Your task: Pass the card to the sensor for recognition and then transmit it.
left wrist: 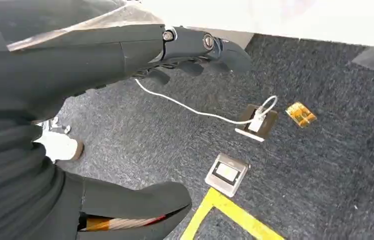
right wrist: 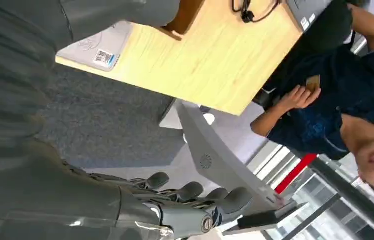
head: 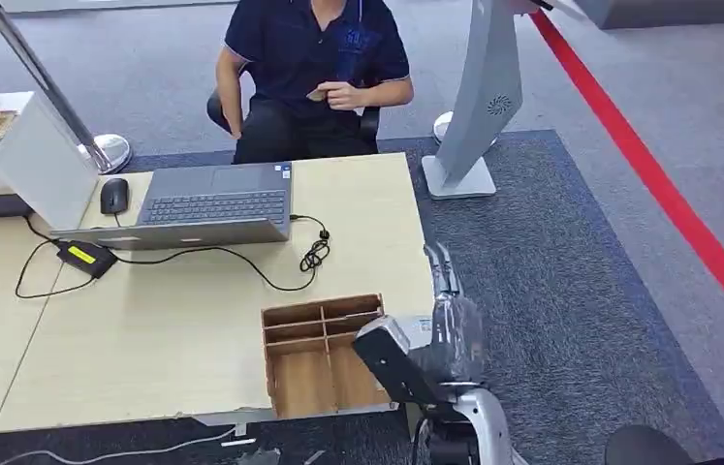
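Right hand (head: pixel 443 291): grey cover, darker fingers, clear glossy wrap.
Just beside it, pale wood-grain table (head: pixel 183 339); brown cardboard divider box (head: pixel 322 354) nearest.
Beyond: silver-grey laptop (head: pixel 212 205), black mouse (head: pixel 114 195), black cable (head: pixel 241 260), black adapter with yellow label (head: pixel 86 257).
Ahead of hand: light grey stand (head: pixel 479 107); dark grey speckled carpet (head: pixel 571 291); red floor stripe (head: pixel 658 184).
Person's shirt (head: pixel 314 44) navy; card (right wrist: pixel 313 82) in person's hand tan.
Below left hand (left wrist: pixel 195 47): white cable (left wrist: pixel 184 106), yellow floor line (left wrist: pixel 235 215), amber square (left wrist: pixel 301 114).
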Robot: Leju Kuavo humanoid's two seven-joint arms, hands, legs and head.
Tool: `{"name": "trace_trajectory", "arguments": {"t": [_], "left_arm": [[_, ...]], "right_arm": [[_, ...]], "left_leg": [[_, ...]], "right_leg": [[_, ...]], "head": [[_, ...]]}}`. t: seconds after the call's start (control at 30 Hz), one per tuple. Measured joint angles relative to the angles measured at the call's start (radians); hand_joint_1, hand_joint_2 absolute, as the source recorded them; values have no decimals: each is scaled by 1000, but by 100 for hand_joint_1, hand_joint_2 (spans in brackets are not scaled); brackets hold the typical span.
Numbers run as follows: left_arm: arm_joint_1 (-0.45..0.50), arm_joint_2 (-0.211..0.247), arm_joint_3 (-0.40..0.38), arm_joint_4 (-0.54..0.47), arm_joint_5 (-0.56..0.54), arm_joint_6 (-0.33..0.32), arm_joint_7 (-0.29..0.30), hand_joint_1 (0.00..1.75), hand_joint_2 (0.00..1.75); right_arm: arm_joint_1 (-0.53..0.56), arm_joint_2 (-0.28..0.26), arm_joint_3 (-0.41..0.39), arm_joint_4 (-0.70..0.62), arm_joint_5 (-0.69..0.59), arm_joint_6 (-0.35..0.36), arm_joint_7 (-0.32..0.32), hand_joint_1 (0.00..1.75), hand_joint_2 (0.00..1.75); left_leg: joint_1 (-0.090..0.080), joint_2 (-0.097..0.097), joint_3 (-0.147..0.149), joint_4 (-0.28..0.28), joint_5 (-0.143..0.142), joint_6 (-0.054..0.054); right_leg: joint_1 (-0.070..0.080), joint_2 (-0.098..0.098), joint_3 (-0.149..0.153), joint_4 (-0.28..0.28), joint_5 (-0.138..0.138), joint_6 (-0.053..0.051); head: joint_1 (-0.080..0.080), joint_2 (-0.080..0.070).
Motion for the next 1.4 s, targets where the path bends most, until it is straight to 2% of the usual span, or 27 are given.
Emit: {"name": "trace_trajectory", "arguments": {"t": [0.5, 1.4], "left_arm": [[-15, 0, 0, -2, -14, -27, -6, 0, 175], [-32, -2, 0, -16, -48, -59, -21, 0, 175]], "right_arm": [[-23, 0, 30, 65, 57, 50, 19, 0, 175], [-70, 29, 31, 282, -10, -5, -10, 0, 175]], "left_leg": [[0, 0, 0, 0, 0, 0], [0, 0, 0, 0, 0, 0]], "right_leg": [[0, 0, 0, 0, 0, 0], [0, 0, 0, 0, 0, 0]], "head": [[0, 0], [0, 0]]}}
